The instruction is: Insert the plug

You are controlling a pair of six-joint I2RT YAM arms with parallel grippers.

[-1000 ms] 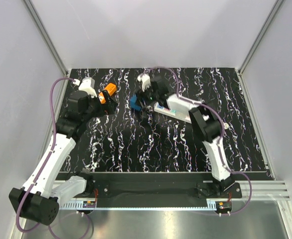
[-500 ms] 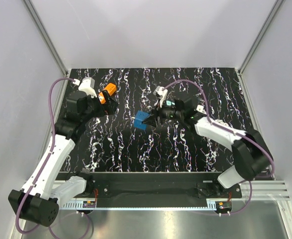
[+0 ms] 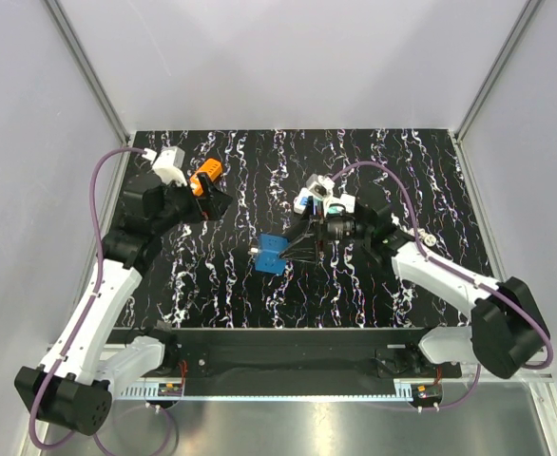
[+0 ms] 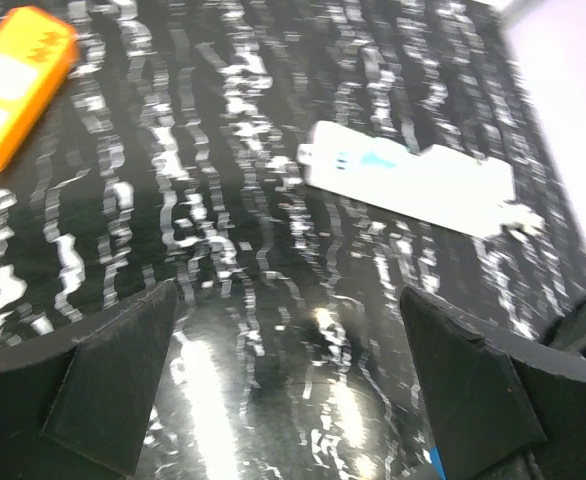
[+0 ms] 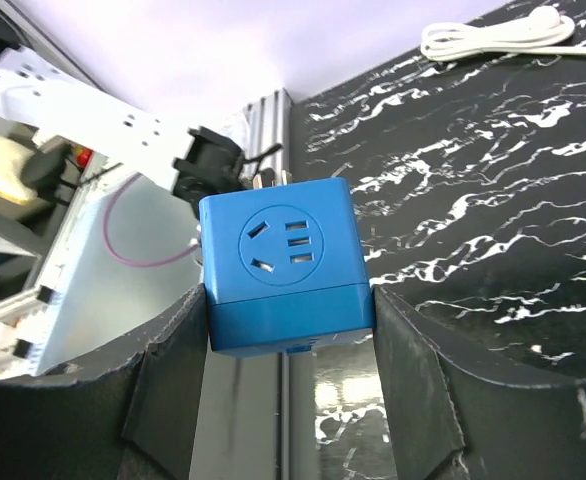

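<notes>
Right wrist: blue cube between fingers

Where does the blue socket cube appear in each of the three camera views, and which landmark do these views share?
Top external: the blue socket cube is near the middle of the picture, held by the right gripper.
Left wrist: not clearly in view; only a blue speck shows at the bottom edge.
Right wrist: in the centre, between the fingers, with its socket face toward the camera.
Shared landmark: the black marbled tabletop.
</notes>
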